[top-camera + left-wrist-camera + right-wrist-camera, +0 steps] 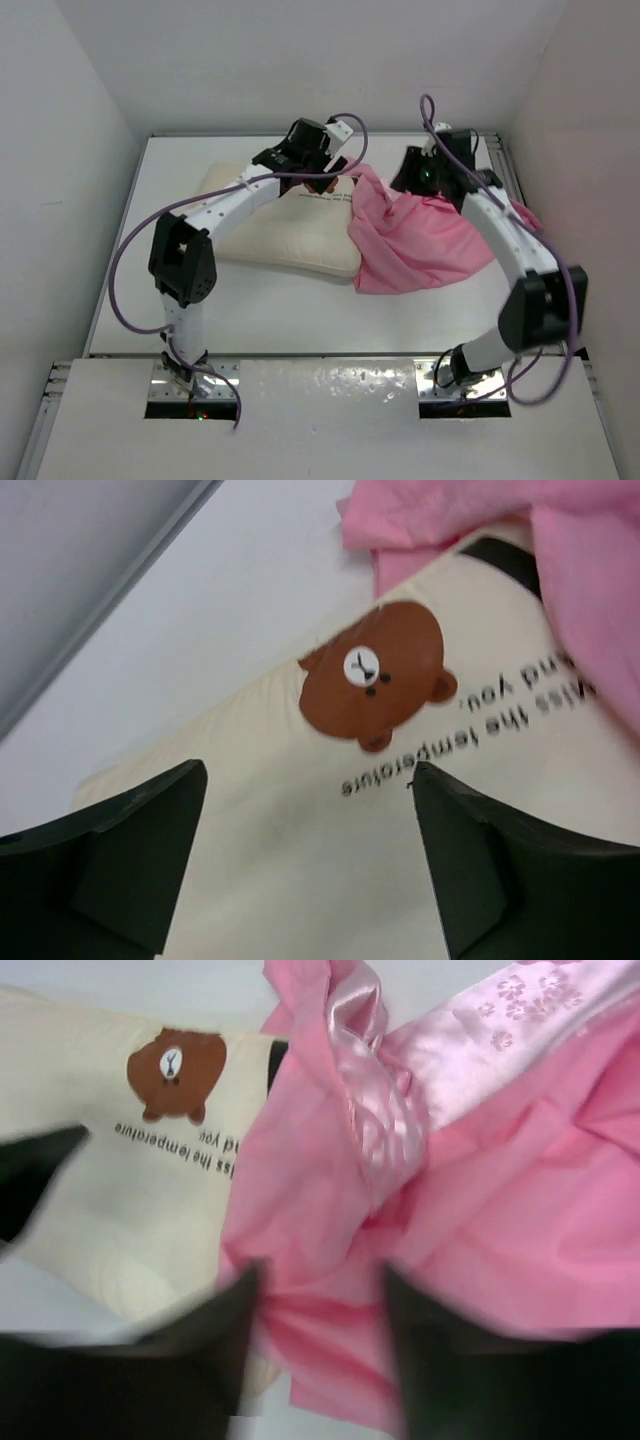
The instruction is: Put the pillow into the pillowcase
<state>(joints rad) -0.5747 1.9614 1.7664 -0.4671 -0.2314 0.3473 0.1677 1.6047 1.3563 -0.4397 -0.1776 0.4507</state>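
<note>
the pillow (pixel 280 235) lies flat on the bench (pixel 300 310), left of the middle and toward the far side, with its bear mark (pixel 372 672) and a line of print at its right end. the pillowcase (pixel 420 245) sits crumpled just to its right, one fold draped over the pillow's right edge; whether that corner is actually inside the opening i cannot tell. the left gripper (pixel 305 815) hangs over the pillow near the bear, jaws wide with nothing between them, likely placed there to take hold of that end or pin it down. the right gripper (pixel 320 1290) hangs over the bunched pink cloth, jaws apart too and not clamped on it, probably lined up to find the case's mouth. the pillow looks almost wholly outside, so the task seems near its start
</note>
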